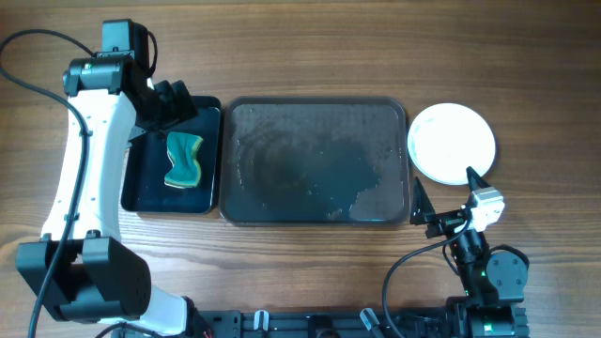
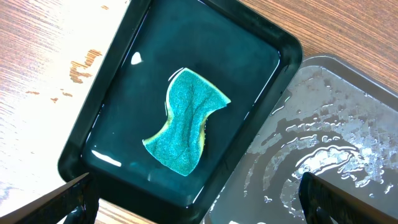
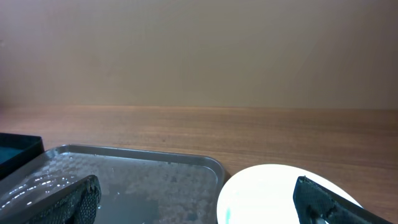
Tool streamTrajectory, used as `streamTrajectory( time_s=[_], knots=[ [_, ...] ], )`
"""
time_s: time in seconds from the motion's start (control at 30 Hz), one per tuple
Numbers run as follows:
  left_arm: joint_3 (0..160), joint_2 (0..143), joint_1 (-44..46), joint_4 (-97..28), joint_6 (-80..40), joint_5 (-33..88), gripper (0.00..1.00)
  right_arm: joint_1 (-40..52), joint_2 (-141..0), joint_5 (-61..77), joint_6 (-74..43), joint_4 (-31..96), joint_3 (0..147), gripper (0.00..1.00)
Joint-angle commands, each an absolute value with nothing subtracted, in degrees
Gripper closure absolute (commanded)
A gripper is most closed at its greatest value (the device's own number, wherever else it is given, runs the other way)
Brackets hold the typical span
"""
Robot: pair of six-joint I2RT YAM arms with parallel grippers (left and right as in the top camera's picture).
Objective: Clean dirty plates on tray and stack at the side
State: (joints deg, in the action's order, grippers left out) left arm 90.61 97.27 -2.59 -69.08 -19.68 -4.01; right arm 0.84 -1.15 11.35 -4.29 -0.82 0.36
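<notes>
The large dark grey tray (image 1: 315,161) lies mid-table, wet and with no plates on it; it also shows in the left wrist view (image 2: 336,137) and the right wrist view (image 3: 143,177). White plates (image 1: 452,143) sit stacked on the table right of the tray. In the right wrist view the top plate (image 3: 267,193) shows a small blue mark near its left edge. My left gripper (image 2: 198,202) is open and empty, above the far end of the small black tray. My right gripper (image 3: 198,202) is open and empty, raised at the front right, just in front of the stack (image 1: 443,199).
A smaller glossy black tray (image 1: 150,188) holding water stands left of the big tray, with a green-blue sponge (image 1: 183,161) lying in it, also seen in the left wrist view (image 2: 186,121). The table is brown wood.
</notes>
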Motion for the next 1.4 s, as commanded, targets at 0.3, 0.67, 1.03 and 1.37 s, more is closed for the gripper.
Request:
streamTrajectory(
  time_s=[0.3, 0.67, 1.03, 1.37],
  knots=[
    [90.87, 97.45, -2.79, -69.08, -18.59, -5.93, 0.00, 1.17, -0.80, 11.81, -4.91, -0.97, 0.30, 0.00],
    [80.23, 74.61, 0.47, -49.87, -19.16, -7.33, 0.00, 1.17, -0.80, 11.81, -4.91, -0.97, 0.30, 0.00],
    [34.65, 31.05, 1.23, -24.99, -19.11, -5.41, 0.00, 1.17, -0.80, 11.81, -4.89, -0.97, 0.30, 0.00],
    [11.75, 8.58, 1.23, -12.64, -18.41, -4.95, 0.00, 1.17, -0.80, 11.81, -4.89, -0.97, 0.30, 0.00]
  ],
)
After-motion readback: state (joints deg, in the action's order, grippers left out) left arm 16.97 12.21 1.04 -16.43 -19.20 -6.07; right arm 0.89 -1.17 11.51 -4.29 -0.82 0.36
